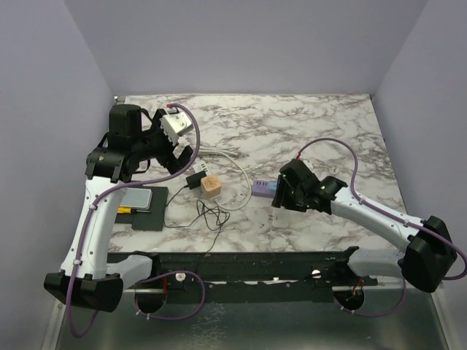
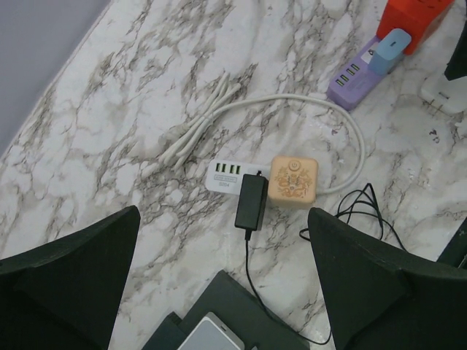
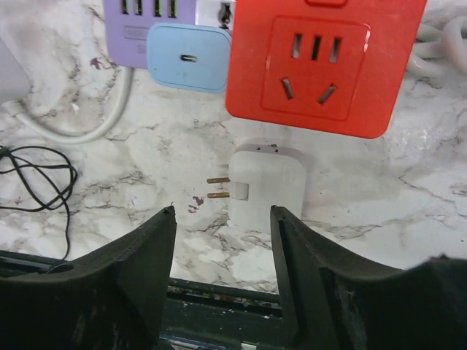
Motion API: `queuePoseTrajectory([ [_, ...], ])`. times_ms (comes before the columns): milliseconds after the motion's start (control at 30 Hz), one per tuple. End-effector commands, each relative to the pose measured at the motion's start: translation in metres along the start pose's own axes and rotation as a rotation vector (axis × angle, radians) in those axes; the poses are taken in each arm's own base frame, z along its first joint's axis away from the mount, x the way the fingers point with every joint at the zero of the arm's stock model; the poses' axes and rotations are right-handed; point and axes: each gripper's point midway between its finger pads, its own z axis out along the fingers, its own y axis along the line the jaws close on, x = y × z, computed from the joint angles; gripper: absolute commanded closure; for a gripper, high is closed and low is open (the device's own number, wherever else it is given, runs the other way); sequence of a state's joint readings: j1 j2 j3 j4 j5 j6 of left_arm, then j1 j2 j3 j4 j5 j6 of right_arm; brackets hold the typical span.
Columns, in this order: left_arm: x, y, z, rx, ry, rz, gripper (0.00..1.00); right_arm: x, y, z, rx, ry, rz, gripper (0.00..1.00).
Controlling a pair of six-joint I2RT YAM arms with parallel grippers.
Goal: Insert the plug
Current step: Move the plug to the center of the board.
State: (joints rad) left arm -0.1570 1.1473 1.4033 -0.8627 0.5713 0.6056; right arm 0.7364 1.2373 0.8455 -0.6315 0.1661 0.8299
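The plug (image 3: 268,186), a white charger block with two brass prongs pointing left, lies flat on the marble just below a red socket cube (image 3: 321,65). My right gripper (image 3: 222,217) hovers over it, open, with nothing between the fingers. The right fingertip (image 3: 281,219) overlaps the plug's near edge. In the top view the right gripper (image 1: 281,193) hides the cube, but the plug still shows. The left gripper (image 2: 222,219) is wide open and empty, high above a white USB strip (image 2: 228,175). From there the plug (image 2: 446,91) shows at the far right.
A purple power strip (image 3: 142,22) with a light blue adapter (image 3: 188,57) sits left of the red cube. A tan cube (image 1: 211,185) and a black adapter (image 1: 194,181) are plugged into the white strip. Black cable loops (image 1: 211,215) lie nearby. A dark pad (image 1: 149,215) holds a silver device (image 1: 136,198).
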Motion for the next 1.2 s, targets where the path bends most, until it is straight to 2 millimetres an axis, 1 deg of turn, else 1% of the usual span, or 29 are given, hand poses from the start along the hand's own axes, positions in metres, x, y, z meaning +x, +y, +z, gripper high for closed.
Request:
queuePoseTrajectory([
  [0,0.009,-0.032,0.002,0.134,-0.044,0.043,0.01,0.028,-0.034,0.004,0.096,0.059,-0.032,0.38],
  [100,0.013,-0.038,0.003,0.154,-0.049,0.064,0.01,0.038,-0.044,0.012,0.107,0.067,-0.034,0.29],
  [200,0.013,-0.044,0.003,0.176,-0.063,0.072,0.01,0.048,-0.046,0.024,0.086,0.085,-0.053,0.24],
  [267,0.014,-0.049,0.004,0.197,-0.070,0.083,0.01,0.055,-0.050,0.034,0.089,0.096,-0.064,0.25],
  [333,0.017,-0.057,0.006,0.227,-0.072,0.088,0.01,0.062,-0.052,0.042,0.084,0.110,-0.069,0.29],
  [433,0.022,-0.073,0.012,0.281,-0.064,0.108,0.01,0.065,-0.042,0.048,0.027,0.113,-0.064,0.36],
  [567,0.030,-0.098,0.027,0.359,-0.017,0.153,0.01,0.058,-0.021,0.050,-0.058,0.107,-0.082,0.40],
  [700,0.041,-0.130,0.043,0.462,0.030,0.215,0.01,0.052,-0.004,0.050,-0.115,0.114,-0.116,0.44],
  [833,0.054,-0.154,0.061,0.550,0.074,0.238,0.01,0.049,0.020,0.047,-0.206,0.125,-0.159,0.44],
  [933,0.060,-0.170,0.075,0.591,0.083,0.275,0.01,0.046,0.037,0.043,-0.282,0.130,-0.196,0.39],
  [1000,0.063,-0.178,0.087,0.592,0.074,0.327,0.01,0.040,0.040,0.038,-0.280,0.117,-0.199,0.35],
  [1067,0.062,-0.184,0.101,0.572,0.058,0.359,0.01,0.031,0.039,0.028,-0.276,0.079,-0.201,0.31],
  [1100,0.060,-0.185,0.109,0.553,0.047,0.364,0.01,0.025,0.037,0.022,-0.263,0.052,-0.201,0.28],
  [1167,0.059,-0.188,0.125,0.521,0.036,0.372,0.01,0.010,0.024,0.011,-0.202,-0.004,-0.186,0.27],
])
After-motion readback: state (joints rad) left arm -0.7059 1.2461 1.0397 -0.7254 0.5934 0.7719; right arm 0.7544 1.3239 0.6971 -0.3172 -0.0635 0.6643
